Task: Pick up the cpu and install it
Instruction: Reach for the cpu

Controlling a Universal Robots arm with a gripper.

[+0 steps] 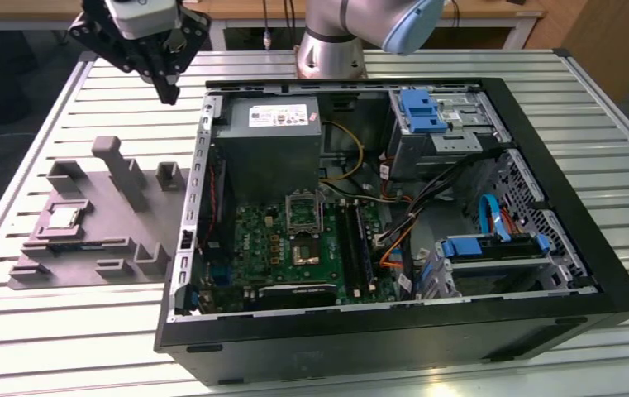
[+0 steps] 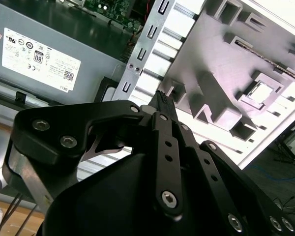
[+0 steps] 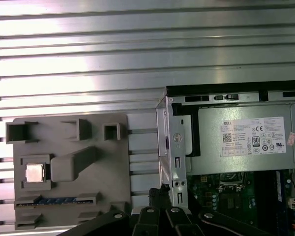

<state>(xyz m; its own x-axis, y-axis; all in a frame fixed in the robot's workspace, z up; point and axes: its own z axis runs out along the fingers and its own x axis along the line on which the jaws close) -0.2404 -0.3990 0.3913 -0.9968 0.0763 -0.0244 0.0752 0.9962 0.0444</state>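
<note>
Cpu in tray, beside case

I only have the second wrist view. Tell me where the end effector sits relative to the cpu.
Observer: In the exterior view the end effector hangs above the table, shut and empty, near the black case's corner. The cpu lies flat in a recess of the grey fixture, well apart from it.
Operator: Report the socket.
Observer: The silver socket frame stands on the green motherboard inside the case, next to the power supply.
</note>
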